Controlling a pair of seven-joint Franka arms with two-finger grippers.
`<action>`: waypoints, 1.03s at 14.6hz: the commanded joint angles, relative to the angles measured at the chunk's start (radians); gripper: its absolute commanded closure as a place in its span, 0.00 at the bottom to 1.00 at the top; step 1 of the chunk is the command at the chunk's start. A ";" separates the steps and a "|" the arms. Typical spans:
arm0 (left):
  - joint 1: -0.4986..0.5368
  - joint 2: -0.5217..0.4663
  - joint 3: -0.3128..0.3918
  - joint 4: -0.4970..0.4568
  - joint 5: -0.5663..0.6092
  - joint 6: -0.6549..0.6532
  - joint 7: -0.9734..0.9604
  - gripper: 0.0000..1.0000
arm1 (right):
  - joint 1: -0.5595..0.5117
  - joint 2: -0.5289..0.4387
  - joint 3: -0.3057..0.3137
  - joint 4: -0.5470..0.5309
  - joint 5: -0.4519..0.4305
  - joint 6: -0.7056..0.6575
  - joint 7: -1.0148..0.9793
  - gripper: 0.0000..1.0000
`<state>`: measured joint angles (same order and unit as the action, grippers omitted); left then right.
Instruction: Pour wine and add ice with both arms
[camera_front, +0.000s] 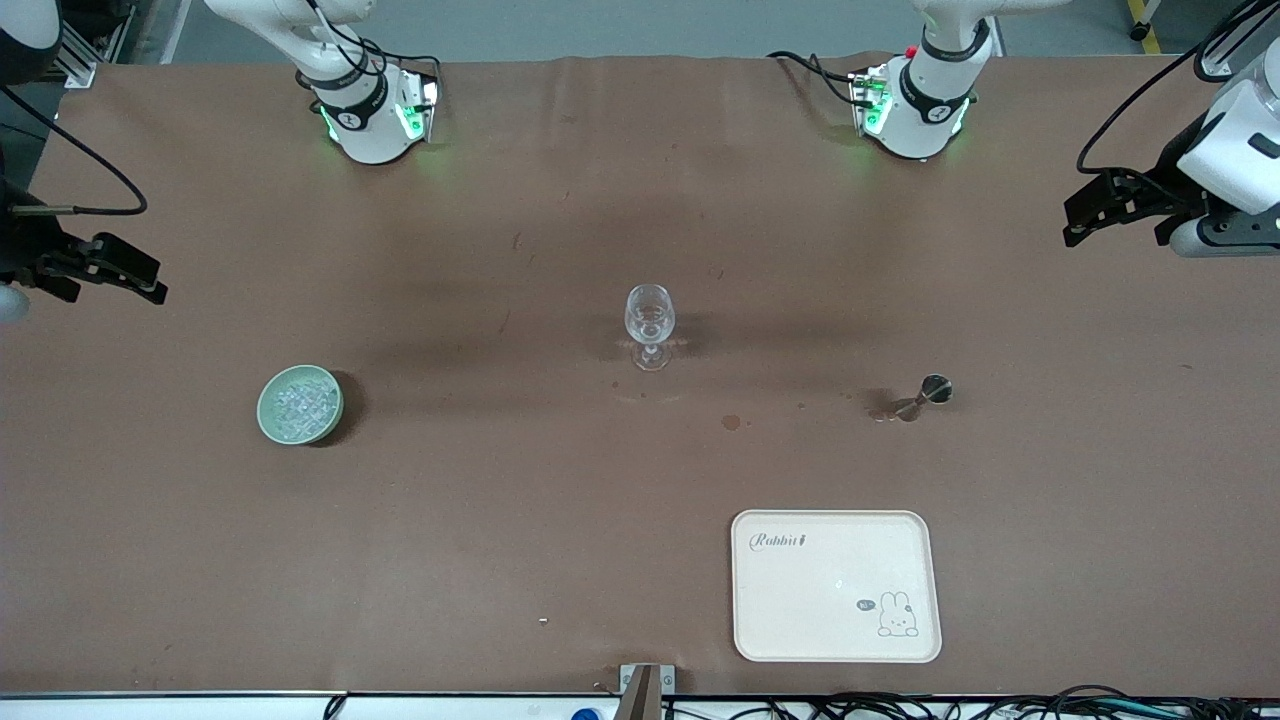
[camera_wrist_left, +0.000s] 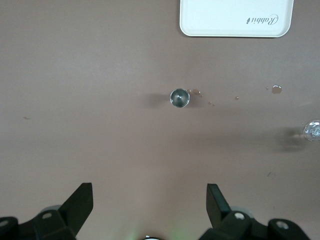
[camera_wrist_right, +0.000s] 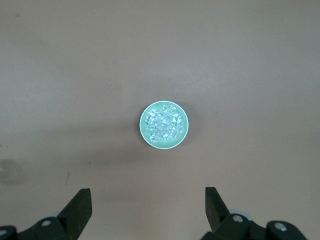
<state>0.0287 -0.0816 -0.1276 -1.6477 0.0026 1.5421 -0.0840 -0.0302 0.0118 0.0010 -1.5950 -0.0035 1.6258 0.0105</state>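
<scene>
Right gripper (camera_wrist_right: 145, 210) hangs high over the right arm's end of the surface (camera_front: 560, 520), fingers spread wide and holding nothing. Straight below and ahead of its open jaws sits the green bowl (camera_wrist_right: 164, 124), heaped with the ice (camera_wrist_right: 162, 122), small clear lumps filling it. That's the line that matters here: the bowl sits squarely between those fingers' reach, so the right arm looks the natural one for the ice.

Over at the other end, the left gripper (camera_wrist_left: 150, 207) hovers just as high, also spread and empty. Below it stands a small metal cup (camera_wrist_left: 179, 97), a few dark drips on the surface beside it. The stemmed glass (camera_front: 650, 325) stands upright mid-surface, between bowl and cup, well apart from both. Nearer the front camera lies a cream tray (camera_front: 760, 620), bare. No bottle is in sight. Nothing is lifted yet; I'd say the task is only at its start.
</scene>
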 joint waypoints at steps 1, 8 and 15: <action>0.002 0.005 -0.001 0.016 -0.006 0.001 0.001 0.00 | 0.000 0.002 0.001 0.004 0.014 0.000 0.006 0.00; 0.019 0.057 -0.001 0.083 -0.003 -0.002 0.006 0.00 | 0.000 0.005 0.001 0.004 0.014 0.003 0.006 0.00; 0.040 0.095 -0.001 0.114 -0.016 -0.031 0.173 0.00 | -0.008 0.068 -0.001 -0.026 0.014 0.101 0.005 0.00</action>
<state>0.0552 -0.0244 -0.1265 -1.5840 0.0026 1.5368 0.0426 -0.0316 0.0497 -0.0001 -1.6045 -0.0035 1.6786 0.0105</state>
